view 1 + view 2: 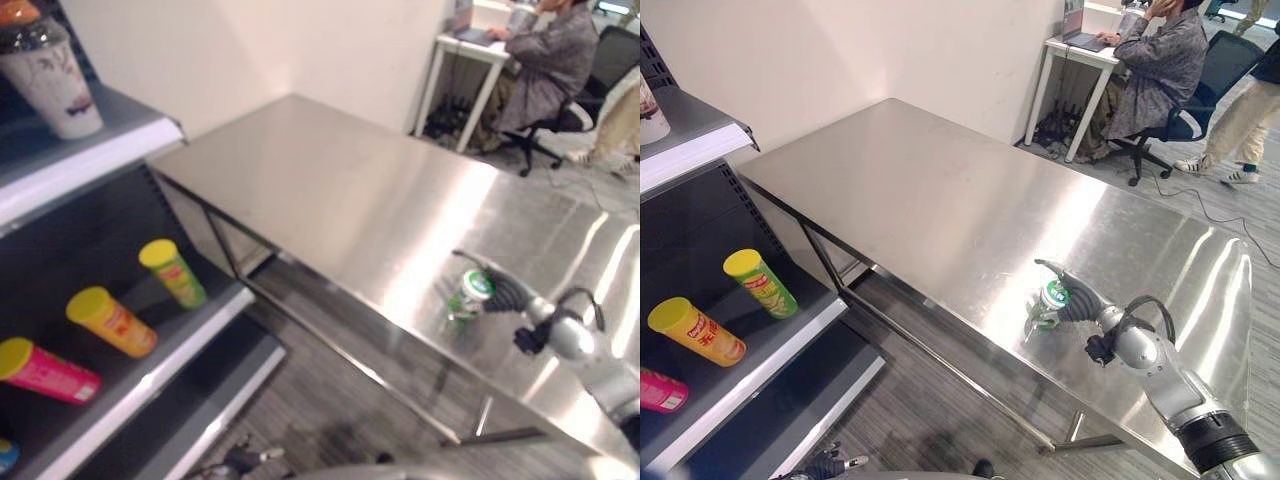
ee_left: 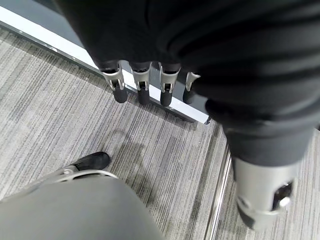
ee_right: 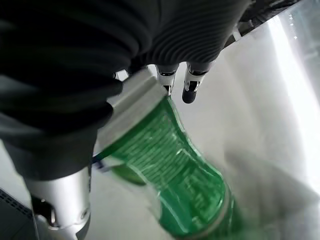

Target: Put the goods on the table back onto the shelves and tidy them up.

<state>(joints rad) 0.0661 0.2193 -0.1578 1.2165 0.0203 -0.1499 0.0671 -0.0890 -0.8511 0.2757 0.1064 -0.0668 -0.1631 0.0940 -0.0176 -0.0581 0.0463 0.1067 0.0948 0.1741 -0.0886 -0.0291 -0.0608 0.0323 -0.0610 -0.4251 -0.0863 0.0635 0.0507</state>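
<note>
Pickup step: the right hand has its fingers open round the green can, lower right on the counter; next, a grip and a carry to the shelves at left.

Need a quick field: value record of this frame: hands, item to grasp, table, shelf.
right robot hand: over the table, fingers open round the green can
green can: upright on the table, near its front edge
left robot hand: idle, hanging over the floor, fingers relaxed, holds nothing
shelf: to the robot's left; yellow-lidded tubes stand on the lower board: green tube, orange tube, pink tube
upper shelf: white cup
background: person seated at a white desk
</note>
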